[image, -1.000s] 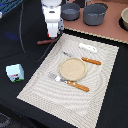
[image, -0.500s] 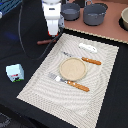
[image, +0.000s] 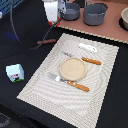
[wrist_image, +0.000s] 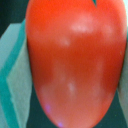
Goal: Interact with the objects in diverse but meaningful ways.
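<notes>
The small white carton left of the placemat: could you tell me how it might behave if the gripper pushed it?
The carton looks boxy with flat faces, so it would probably slide rather than roll. It seems light, so a high push might tip it.

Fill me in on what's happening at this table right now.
The robot arm's gripper hangs above the far corner of the striped placemat, near the grey pots. In the wrist view a glossy red tomato fills almost the whole picture, held between the gripper's fingers, which are visible at both edges. On the placemat sit a round tan plate, a wooden-handled fork and a knife. A small white carton stands on the black cloth.
</notes>
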Tool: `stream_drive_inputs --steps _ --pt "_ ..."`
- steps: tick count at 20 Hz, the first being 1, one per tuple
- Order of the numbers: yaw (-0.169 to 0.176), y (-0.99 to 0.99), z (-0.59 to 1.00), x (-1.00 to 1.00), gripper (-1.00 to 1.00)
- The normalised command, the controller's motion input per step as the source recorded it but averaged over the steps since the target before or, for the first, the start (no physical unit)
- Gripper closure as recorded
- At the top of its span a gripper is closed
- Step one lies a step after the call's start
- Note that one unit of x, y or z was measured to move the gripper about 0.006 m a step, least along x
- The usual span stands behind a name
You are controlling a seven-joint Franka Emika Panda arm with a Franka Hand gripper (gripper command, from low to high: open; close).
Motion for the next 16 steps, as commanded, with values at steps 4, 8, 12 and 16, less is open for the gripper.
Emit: stream_drive_inputs --steps 4,8,12,16 --pt "-0.038 -0.37 0.77 0.86 1.0" --pt "-0.035 -0.37 0.77 0.86 1.0" --pt "-0.042 -0.42 0.64 0.85 1.0" --pt "-0.005 -0.42 0.29 0.88 1.0"
